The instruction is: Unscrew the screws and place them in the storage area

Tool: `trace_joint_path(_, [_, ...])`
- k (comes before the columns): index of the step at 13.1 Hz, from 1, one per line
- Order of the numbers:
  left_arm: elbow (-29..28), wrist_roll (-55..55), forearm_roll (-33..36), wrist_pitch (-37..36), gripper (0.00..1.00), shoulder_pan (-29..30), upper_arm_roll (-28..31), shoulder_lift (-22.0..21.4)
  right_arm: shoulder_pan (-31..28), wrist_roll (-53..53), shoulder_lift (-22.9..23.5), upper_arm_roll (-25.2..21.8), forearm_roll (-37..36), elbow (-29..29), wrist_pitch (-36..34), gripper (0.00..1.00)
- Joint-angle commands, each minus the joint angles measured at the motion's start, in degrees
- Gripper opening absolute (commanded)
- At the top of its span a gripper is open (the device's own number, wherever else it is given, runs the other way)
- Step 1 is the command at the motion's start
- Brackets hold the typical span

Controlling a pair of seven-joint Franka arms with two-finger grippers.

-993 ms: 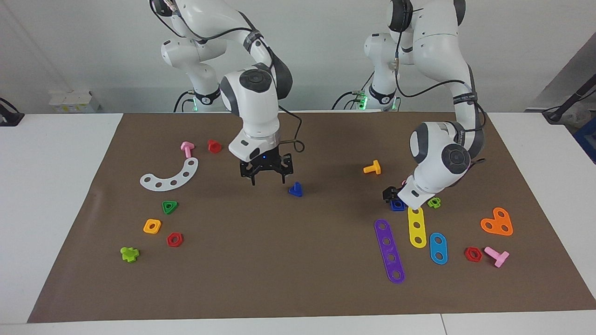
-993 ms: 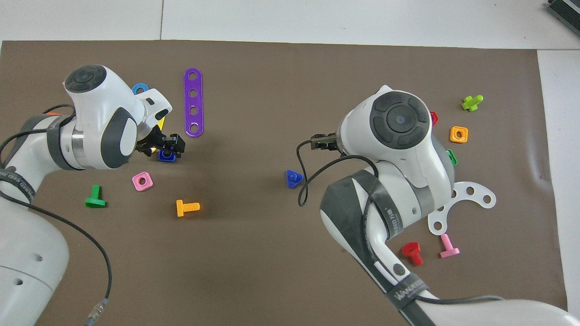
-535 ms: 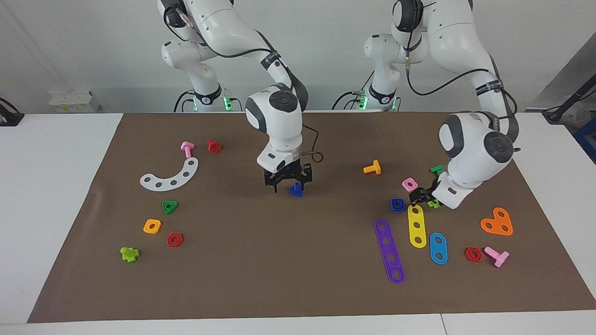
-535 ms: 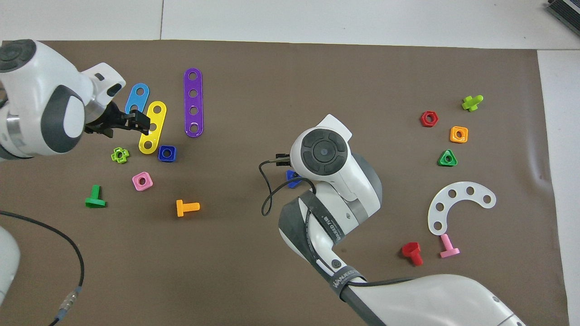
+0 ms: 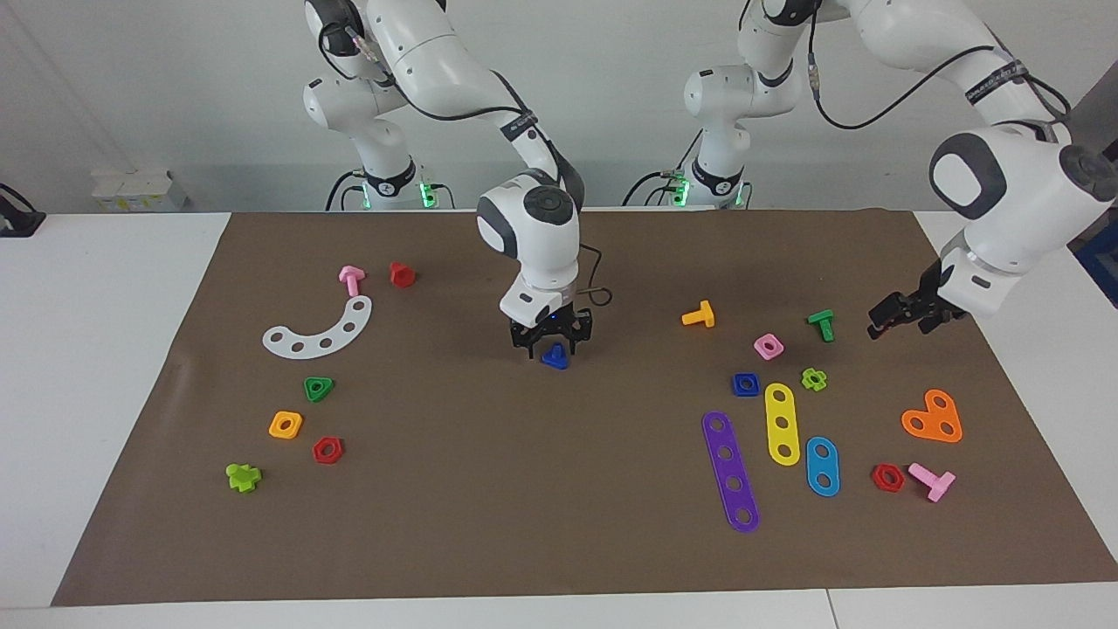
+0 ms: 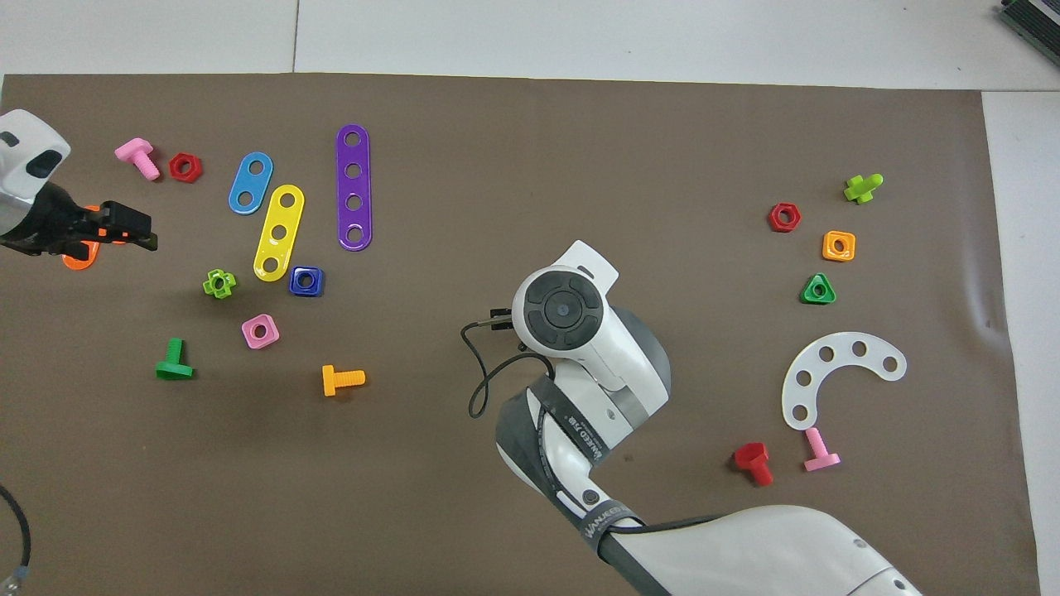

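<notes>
The dark-blue bolt [image 5: 555,357] lies on the brown mat near its middle. My right gripper [image 5: 552,345] is low over it, open, with a finger on each side of the triangular head. In the overhead view the right hand [image 6: 563,310] hides the bolt. The storage area is the stretch of mat toward the right arm's end, with the white curved strip [image 5: 319,330], green triangular nut [image 5: 319,388], orange square nut [image 5: 286,425] and red hexagonal nut [image 5: 327,450]. My left gripper [image 5: 900,316] is open, empty and raised over the orange heart piece [image 6: 79,258].
Toward the left arm's end lie purple [image 5: 730,472], yellow [image 5: 782,424] and blue [image 5: 822,466] strips, a blue square nut [image 5: 745,384], a pink nut [image 5: 768,346], an orange bolt [image 5: 699,314] and a green bolt [image 5: 821,325]. A pink bolt [image 5: 351,279] and a red bolt [image 5: 402,274] lie near the white strip.
My right gripper moved toward the blue bolt and came down around it. My left gripper left the blue square nut, rose and swung out toward its own end of the table.
</notes>
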Motion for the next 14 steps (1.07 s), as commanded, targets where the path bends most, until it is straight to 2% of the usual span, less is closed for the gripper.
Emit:
trace_joint_path(1, [-2.67,-0.6,2.45,-1.03,1.0,-1.3,-0.15,-7.03,0.83,2.04,-0.96,-0.17,-1.26,-1.24,2.06,0.57])
trace_joint_path(2, [-2.67,-0.6,2.45,-1.29,1.0,-1.39,-0.33,-8.61,0.65,2.04,-1.05,-0.17,-1.26,-1.33,2.68,0.54])
trace_joint_path(4, [-1.62,-0.69,2.62,-3.56,1.0,-1.47,-0.77,-9.85,0.65,2.04,-1.14,-0.17,-1.26,-1.68,2.42,0.39])
trace_joint_path(5, [-1.09,-0.78,2.8,-4.88,1.0,-2.17,-0.94,-9.94,0.65,1.95,-1.22,-0.17,-1.26,-1.68,2.51,0.22])
trace_joint_path(6, [-0.74,-1.13,4.28,-5.94,1.0,-2.96,-1.03,-10.12,0.57,1.87,-1.48,-0.17,-1.26,-1.68,2.6,0.0])
trace_joint_path(8, [-0.91,-3.31,6.92,-6.56,1.0,-5.42,-1.12,-10.82,0.13,1.87,-2.97,-0.17,-1.26,-1.86,2.07,0.0])
trace_joint_path(11, [-1.0,-5.08,6.93,-6.39,1.0,-5.6,-2.0,-11.53,-2.24,1.78,-6.49,-0.17,-1.26,-4.66,2.07,0.0])
trace_joint_path(14, [-1.44,-4.9,6.75,-4.98,1.0,-5.26,-2.0,-11.53,-7.15,0.9,-9.04,-0.17,-1.26,-7.47,2.68,0.0])
